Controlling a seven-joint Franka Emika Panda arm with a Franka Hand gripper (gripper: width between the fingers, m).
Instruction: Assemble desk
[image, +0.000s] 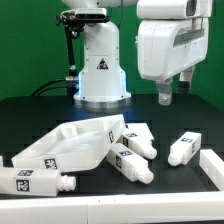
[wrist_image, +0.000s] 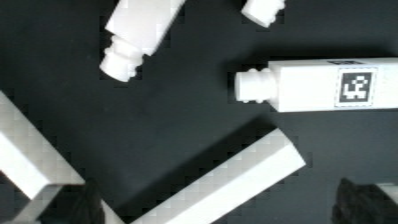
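Desk parts lie loose and unjoined on the black table (image: 30, 115). At the exterior view's left, the first leg (image: 35, 183) lies flat near the front edge, tag facing up, just beside the low corner of the tabletop panel (image: 70, 148). The panel sits tilted rather than flat on the table. To its right, the second leg (image: 135, 166) and the third leg (image: 140, 140) lie close together against the panel's right end. The fourth leg (image: 183, 148) lies apart from them, farther right. A white bar (image: 212, 165) lies at the exterior view's right edge. The gripper (image: 176, 92) hangs above the fourth leg, well clear of the table, jaws spread wide and holding nothing. The wrist view shows a tagged leg (wrist_image: 329, 83) lying flat below, untouched.
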